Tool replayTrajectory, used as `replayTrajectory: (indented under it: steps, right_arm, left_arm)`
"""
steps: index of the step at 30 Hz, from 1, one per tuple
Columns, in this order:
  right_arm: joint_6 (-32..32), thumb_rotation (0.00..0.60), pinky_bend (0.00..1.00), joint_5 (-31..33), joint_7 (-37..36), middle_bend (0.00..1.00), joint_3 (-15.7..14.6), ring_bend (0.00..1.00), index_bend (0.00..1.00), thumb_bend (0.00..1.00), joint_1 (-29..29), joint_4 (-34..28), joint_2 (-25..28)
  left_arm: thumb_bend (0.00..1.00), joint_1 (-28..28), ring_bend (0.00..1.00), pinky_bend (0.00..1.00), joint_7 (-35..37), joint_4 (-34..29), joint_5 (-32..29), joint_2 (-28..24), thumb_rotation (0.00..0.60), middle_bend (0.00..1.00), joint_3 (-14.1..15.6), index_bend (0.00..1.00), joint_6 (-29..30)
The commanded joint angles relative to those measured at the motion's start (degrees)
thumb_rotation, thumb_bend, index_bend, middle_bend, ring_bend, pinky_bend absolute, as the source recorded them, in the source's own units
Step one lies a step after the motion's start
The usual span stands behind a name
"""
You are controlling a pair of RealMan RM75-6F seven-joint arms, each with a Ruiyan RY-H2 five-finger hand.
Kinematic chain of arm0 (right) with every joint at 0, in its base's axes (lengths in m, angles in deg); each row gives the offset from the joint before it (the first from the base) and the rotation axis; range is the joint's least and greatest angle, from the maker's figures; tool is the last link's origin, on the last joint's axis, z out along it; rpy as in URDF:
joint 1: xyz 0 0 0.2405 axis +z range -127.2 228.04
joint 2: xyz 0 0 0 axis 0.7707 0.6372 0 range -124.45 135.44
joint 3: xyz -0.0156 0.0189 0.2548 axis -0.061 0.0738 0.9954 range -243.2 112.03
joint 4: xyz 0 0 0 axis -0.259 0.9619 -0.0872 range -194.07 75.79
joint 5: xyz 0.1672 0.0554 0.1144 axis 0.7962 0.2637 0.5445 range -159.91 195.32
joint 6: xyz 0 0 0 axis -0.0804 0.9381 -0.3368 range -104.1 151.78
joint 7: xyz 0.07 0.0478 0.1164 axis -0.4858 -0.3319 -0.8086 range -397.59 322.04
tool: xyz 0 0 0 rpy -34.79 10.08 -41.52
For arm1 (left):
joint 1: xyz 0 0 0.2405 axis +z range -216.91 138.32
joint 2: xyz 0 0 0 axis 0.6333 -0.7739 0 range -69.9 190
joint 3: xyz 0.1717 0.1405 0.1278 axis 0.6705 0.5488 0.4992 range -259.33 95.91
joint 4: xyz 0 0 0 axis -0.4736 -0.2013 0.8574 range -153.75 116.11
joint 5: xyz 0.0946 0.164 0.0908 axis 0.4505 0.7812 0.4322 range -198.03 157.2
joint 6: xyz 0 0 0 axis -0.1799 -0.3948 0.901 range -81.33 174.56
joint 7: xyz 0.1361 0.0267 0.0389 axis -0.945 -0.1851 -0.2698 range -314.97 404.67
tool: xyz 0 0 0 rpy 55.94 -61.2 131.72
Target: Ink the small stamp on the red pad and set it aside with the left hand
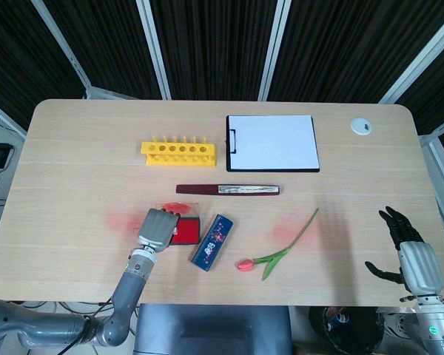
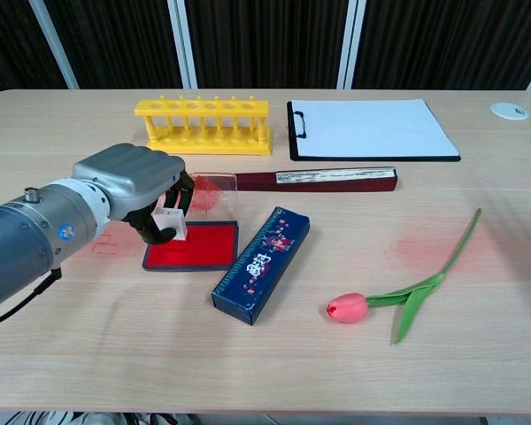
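Observation:
My left hand (image 2: 131, 183) (image 1: 157, 228) grips the small white stamp (image 2: 169, 222) between thumb and fingers, holding it just above the left end of the red ink pad (image 2: 193, 247) (image 1: 183, 232). The pad's clear lid (image 2: 214, 191) stands open behind it. In the head view the hand covers the stamp and the left part of the pad. My right hand (image 1: 408, 249) hangs open above the table's right front corner, far from everything, with its fingers spread.
A blue patterned box (image 2: 261, 262) lies right beside the pad. A pink tulip (image 2: 405, 292), a dark red closed fan (image 2: 323, 181), a yellow tube rack (image 2: 203, 125), a clipboard with white paper (image 2: 369, 129) and a white disc (image 2: 510, 110) are also on the table.

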Motion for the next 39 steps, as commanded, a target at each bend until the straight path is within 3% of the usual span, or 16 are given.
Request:
replayTrajectory:
  steps: [1, 15, 23, 28, 39]
  right_arm:
    - [-0.03, 0.6, 0.19, 0.05, -0.1, 0.0, 0.02, 0.0, 0.01, 0.23, 0.0, 0.02, 0.01]
    - [-0.13, 0.6, 0.19, 0.1, -0.23, 0.0, -0.02, 0.0, 0.01, 0.23, 0.01, -0.1, 0.05]
    - [-0.09, 0.6, 0.19, 0.08, -0.21, 0.0, -0.03, 0.0, 0.01, 0.23, -0.01, -0.14, 0.06]
    - [-0.06, 0.6, 0.19, 0.03, -0.21, 0.0, -0.05, 0.0, 0.01, 0.23, -0.03, -0.17, 0.08]
    - [-0.03, 0.6, 0.19, -0.03, -0.06, 0.0, -0.06, 0.0, 0.02, 0.23, -0.02, -0.21, 0.07]
  left_arm:
    - [0.42, -0.58, 0.47, 0.6, -0.9, 0.35, -1.48, 0.55, 0.6, 0.57, -0.22, 0.61, 0.01]
    - [0.42, -0.87, 0.47, 0.6, -0.88, 2.23, -3.19, 1.04, 0.6, 0.57, 0.97, 0.61, -0.08]
    - [0.42, -0.94, 0.47, 0.6, 0.38, -0.22, -1.68, -0.5, 0.6, 0.57, 0.64, 0.61, 0.68]
    - [0.42, -0.8, 0.47, 0.6, 0.57, -3.52, -0.44, -2.65, 0.6, 0.57, 0.7, 0.61, 1.83]
    - [0.42, 2.96, 0.46, 0.59, 4.19, -8.31, 1.56, -10.27, 0.6, 0.55, 3.83, 0.59, 4.26]
